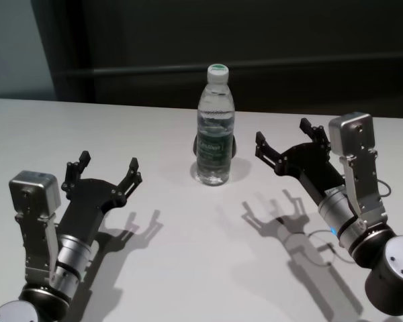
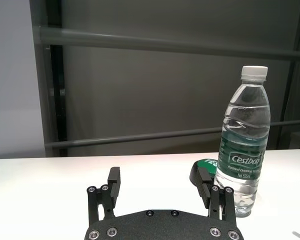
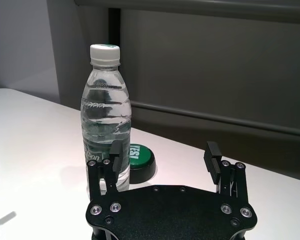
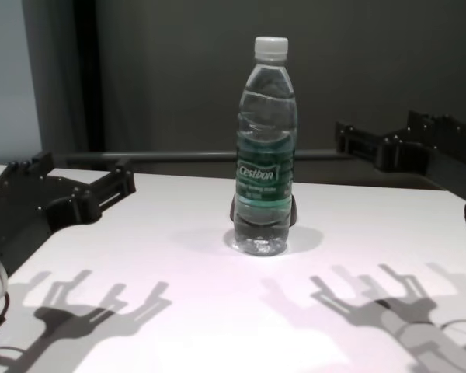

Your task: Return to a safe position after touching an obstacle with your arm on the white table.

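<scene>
The obstacle, a clear water bottle (image 1: 215, 127) with a white cap and green label, stands upright mid-table on the white table (image 1: 168, 255). It also shows as the bottle (image 4: 267, 148), (image 2: 242, 145), (image 3: 105, 115). My left gripper (image 1: 109, 168) hovers open to the bottle's left, well apart from it. To the bottle's right my right gripper (image 1: 285, 137) is held open above the table, a short gap from the bottle. Neither holds anything. From the wrists, the left gripper (image 2: 160, 186) and right gripper (image 3: 164, 156) each show spread fingers with nothing between.
A round black button with a green top (image 3: 139, 161) sits on the table just behind the bottle, also seen as the button (image 2: 202, 170). A dark wall with horizontal rails (image 2: 165, 45) runs behind the table's far edge.
</scene>
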